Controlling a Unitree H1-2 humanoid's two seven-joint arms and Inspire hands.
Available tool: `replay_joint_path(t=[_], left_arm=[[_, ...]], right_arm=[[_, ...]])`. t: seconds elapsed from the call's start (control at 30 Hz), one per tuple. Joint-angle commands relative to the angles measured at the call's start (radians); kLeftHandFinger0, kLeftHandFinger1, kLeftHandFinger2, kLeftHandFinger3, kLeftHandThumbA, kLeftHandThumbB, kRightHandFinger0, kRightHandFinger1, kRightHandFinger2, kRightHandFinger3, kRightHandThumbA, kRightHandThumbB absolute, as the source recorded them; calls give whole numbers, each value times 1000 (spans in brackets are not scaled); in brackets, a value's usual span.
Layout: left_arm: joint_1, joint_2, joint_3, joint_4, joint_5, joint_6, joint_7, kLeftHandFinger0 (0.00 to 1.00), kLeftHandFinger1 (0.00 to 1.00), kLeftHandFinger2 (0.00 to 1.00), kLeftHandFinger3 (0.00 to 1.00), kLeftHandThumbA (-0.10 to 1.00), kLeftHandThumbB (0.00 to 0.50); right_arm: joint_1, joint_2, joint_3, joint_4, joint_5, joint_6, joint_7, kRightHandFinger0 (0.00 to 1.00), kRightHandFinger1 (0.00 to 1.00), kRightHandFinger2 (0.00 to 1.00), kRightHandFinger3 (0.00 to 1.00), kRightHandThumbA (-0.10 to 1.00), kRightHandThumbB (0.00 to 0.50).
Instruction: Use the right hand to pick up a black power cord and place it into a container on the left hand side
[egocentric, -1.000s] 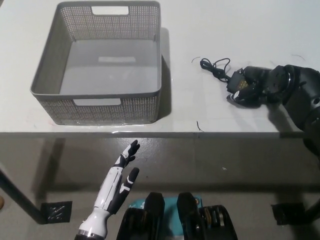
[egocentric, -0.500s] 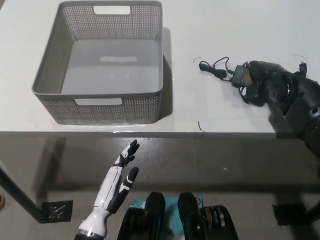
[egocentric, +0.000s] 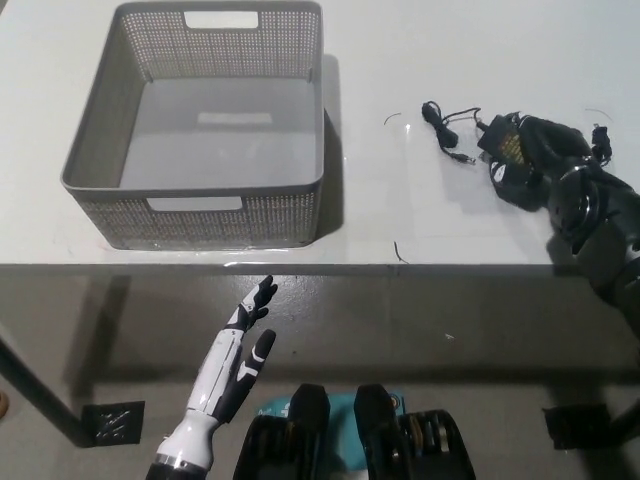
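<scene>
Black power cord (egocentric: 455, 128) is seen on the white table (egocentric: 420, 215), at the right, well apart from the grey basket (egocentric: 200, 120) standing on the left. Its adapter block is gripped by the fingers (egocentric: 520, 170) of the black right hand (egocentric: 535, 160), which are closed around it; the thin cable is left trailing out to the left of them, looped on the tabletop. The white left hand (egocentric: 235, 365) is held below the table edge with its fingers spread apart, holding nothing.
</scene>
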Motion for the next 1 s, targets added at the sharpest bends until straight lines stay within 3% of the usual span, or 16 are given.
replay_joint_path(t=[0.0, 0.03, 0.07, 0.17, 0.27, 0.3, 0.33, 0.37, 0.4, 0.5, 0.53, 0.67, 0.7, 0.77, 0.87, 0.97], left_arm=[[-36, 4, 14, -37, -14, -15, 0, 1000, 1000, 1000, 1000, 1000, 281], [-36, 4, 14, -37, -14, -15, 0, 1000, 1000, 1000, 1000, 1000, 281], [-36, 5, 13, -36, -13, -16, -1, 1000, 1000, 1000, 1000, 1000, 273], [-34, 5, 12, -33, -15, -30, 1, 1000, 1000, 1000, 1000, 1000, 253], [-31, 6, 12, -35, -15, -28, 1, 1000, 1000, 1000, 1000, 1000, 255], [-29, 5, 12, -38, -19, -21, -2, 1000, 1000, 1000, 1000, 1000, 261], [-28, 4, 12, -38, -18, -19, -1, 1000, 1000, 1000, 1000, 1000, 267], [-27, 4, 11, -41, -19, -12, -3, 1000, 1000, 1000, 1000, 1000, 277], [-25, 4, 11, -44, -18, -8, -4, 1000, 1000, 1000, 1000, 1000, 280], [-16, 6, 8, -55, -13, 8, -9, 1000, 1000, 1000, 1000, 1000, 295], [-16, 8, 7, -56, -10, 9, -10, 1000, 1000, 1000, 1000, 1000, 286], [-13, 12, 4, -66, -12, 17, -19, 1000, 1000, 1000, 1000, 1000, 268], [-9, 14, 2, -69, -14, 15, -22, 1000, 1000, 1000, 1000, 1000, 258], [-5, 16, -2, -67, -24, 10, -30, 1000, 1000, 1000, 1000, 1000, 251], [-8, 14, 0, -60, -49, 10, -41, 1000, 1000, 1000, 1000, 1000, 279], [6, 8, -2, -60, -23, 14, -27, 1000, 1000, 1000, 1000, 1000, 296]], right_arm=[[-115, -26, -58, -45, 37, -73, -195, 0, 305, 755, 756, -100, 166], [-115, -26, -58, -45, 37, -73, -195, 0, 305, 755, 756, -100, 166], [-131, -26, -66, -64, 34, -75, -206, 0, 333, 829, 824, -100, 141], [-163, -32, -84, -154, 20, -91, -246, 0, 329, 798, 853, -100, 151], [-183, -36, -106, -218, 26, -94, -237, 36, 415, 828, 1000, -100, 133], [-193, -39, -105, -245, 13, -80, -234, 7, 353, 763, 968, -100, 143], [-209, -42, -109, -285, 4, -60, -230, 0, 268, 693, 713, -100, 148], [-224, -44, -120, -322, 6, -52, -223, 0, 227, 650, 569, -100, 182], [-233, -44, -128, -350, 12, -47, -214, 0, 230, 658, 539, -100, 187], [-257, -40, -135, -436, 1, -8, -174, 0, 314, 793, 720, -100, 193], [-267, -34, -134, -454, -4, -1, -169, 0, 333, 789, 773, -100, 173], [-309, 5, -126, -488, -10, -6, -171, 0, 324, 766, 778, -100, 127], [-310, 13, -126, -497, -9, 6, -163, 0, 318, 749, 738, -100, 124], [-318, 36, -122, -516, -11, -5, -164, 0, 301, 709, 721, -100, 206], [-339, 92, -117, -533, -12, 0, -158, 0, 284, 692, 769, -100, 200], [-344, 157, -108, -546, -21, 27, -154, 0, 247, 703, 721, -100, 179]])
